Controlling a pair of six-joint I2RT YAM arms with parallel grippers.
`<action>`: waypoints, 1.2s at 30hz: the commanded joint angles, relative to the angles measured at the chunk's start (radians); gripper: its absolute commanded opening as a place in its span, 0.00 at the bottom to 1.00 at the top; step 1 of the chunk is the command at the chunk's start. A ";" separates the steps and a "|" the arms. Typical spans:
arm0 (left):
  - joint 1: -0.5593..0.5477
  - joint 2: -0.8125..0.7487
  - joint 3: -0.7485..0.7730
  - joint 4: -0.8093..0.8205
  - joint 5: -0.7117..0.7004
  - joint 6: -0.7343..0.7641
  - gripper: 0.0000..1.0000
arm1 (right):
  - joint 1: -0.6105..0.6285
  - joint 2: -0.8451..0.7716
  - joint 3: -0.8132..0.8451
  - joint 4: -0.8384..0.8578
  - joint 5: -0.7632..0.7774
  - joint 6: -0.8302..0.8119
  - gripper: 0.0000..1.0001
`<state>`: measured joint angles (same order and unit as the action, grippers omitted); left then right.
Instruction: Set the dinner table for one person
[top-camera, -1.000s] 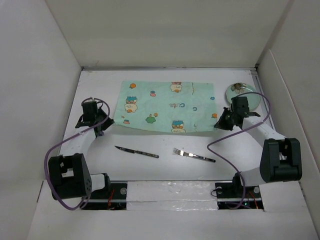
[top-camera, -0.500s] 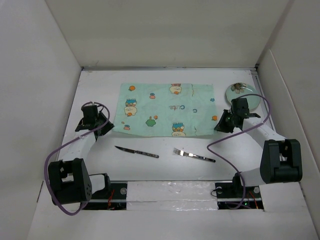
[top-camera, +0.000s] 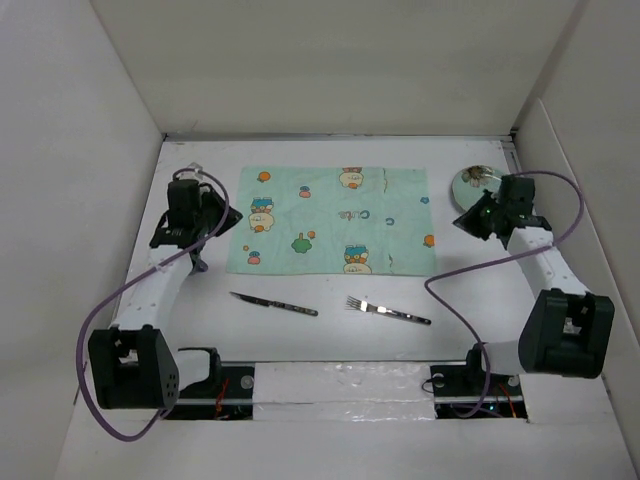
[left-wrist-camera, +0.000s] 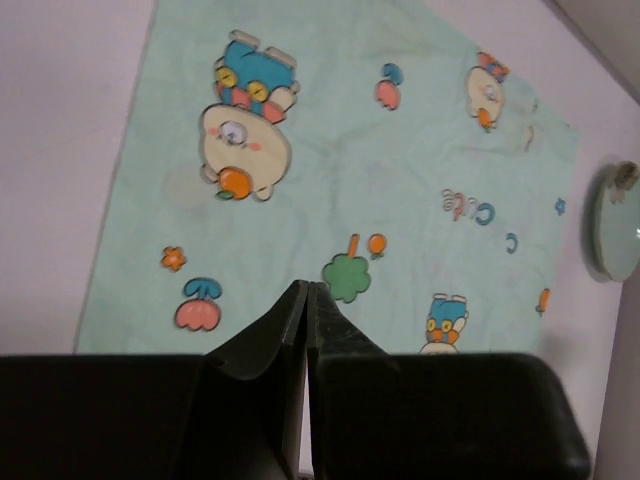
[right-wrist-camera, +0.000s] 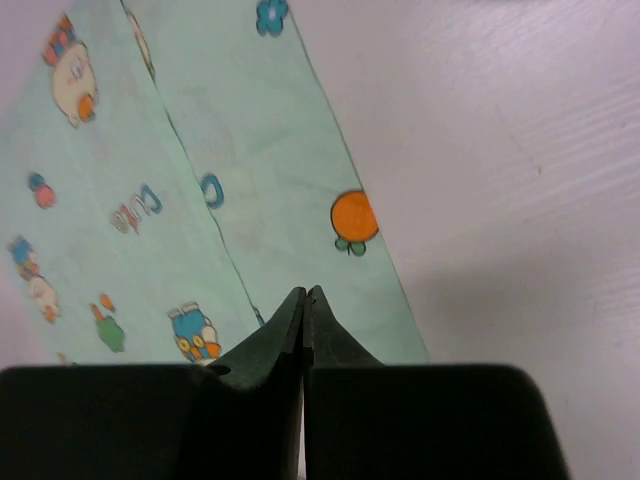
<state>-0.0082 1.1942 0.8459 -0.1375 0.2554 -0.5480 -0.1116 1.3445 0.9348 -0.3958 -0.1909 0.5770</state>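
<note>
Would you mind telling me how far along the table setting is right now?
Done: the placemat lies flat on the dinner table. In hand: nothing; the left end effector and right end effector are shut and empty over the mat's edges. To do: the plate, knife and fork all sit off the mat.

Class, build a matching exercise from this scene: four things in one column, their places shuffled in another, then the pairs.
1 mint-green cartoon-printed cloth placemat
2 small round pale-green plate
3 black-handled knife
4 silver metal fork

A far right
B near side, left of the pair
C middle, spread flat
D near side, right of the pair

Pairs: 1-C, 2-A, 3-B, 4-D
</note>
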 joint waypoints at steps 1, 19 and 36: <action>-0.108 0.013 0.122 0.091 0.073 0.037 0.00 | -0.126 0.056 0.041 0.138 -0.016 0.115 0.00; -0.592 0.105 0.196 0.159 0.010 0.131 0.25 | -0.365 0.442 0.193 0.247 0.047 0.475 0.51; -0.529 0.179 0.306 0.142 0.041 0.177 0.17 | -0.244 0.662 0.505 -0.110 0.343 0.626 0.36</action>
<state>-0.5426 1.3746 1.0977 -0.0326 0.2897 -0.3897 -0.3698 1.9797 1.3502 -0.3908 0.0414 1.1572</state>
